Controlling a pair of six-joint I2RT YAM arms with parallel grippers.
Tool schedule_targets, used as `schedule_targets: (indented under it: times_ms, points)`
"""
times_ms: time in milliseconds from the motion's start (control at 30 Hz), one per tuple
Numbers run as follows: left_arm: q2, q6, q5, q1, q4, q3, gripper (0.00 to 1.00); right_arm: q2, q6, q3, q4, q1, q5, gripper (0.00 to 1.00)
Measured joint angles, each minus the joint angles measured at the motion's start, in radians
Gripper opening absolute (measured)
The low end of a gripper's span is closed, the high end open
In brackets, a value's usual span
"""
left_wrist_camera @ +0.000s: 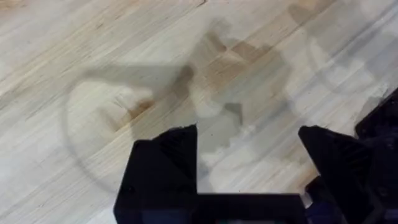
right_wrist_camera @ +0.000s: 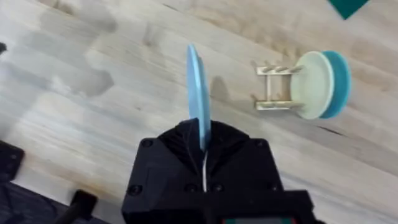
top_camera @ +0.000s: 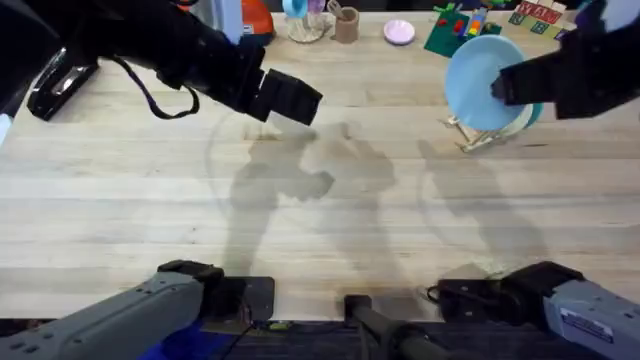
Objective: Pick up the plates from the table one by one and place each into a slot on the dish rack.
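My right gripper [top_camera: 500, 88] is shut on the rim of a light sky blue plate [top_camera: 478, 80], holding it upright above the table [top_camera: 320, 210] at the far right. In the right wrist view the blue plate [right_wrist_camera: 195, 81] shows edge-on, apart from the dish rack [right_wrist_camera: 272, 87]. The small wooden rack [top_camera: 478, 138] holds a cream plate [right_wrist_camera: 308, 84] and a teal plate [right_wrist_camera: 337, 84] standing side by side at one end; its other pegs are bare. Far off at the table's back left, my left gripper [left_wrist_camera: 249, 137] hangs open over bare wood, holding nothing.
Along the table's far edge stand a cup [top_camera: 346, 25], a glass [top_camera: 305, 22], a pink disc [top_camera: 399, 32] and green and coloured items [top_camera: 455, 30]. A black object [top_camera: 60, 85] lies at the far left. Both arm bases sit at the near edge.
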Motion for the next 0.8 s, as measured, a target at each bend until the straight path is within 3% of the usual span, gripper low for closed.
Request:
schedule_targets:
  times_ms: [400,800]
  points:
    - [0.000,0.000,-0.002,0.000,0.001,0.000,0.995,0.000,-0.077,0.078,-0.112,0.000,0.106,0.029]
    - [0.000,-0.002,-0.004,0.000,0.001,0.000,0.996,0.000,-0.091,0.120,-0.123,0.000,0.169,0.029]
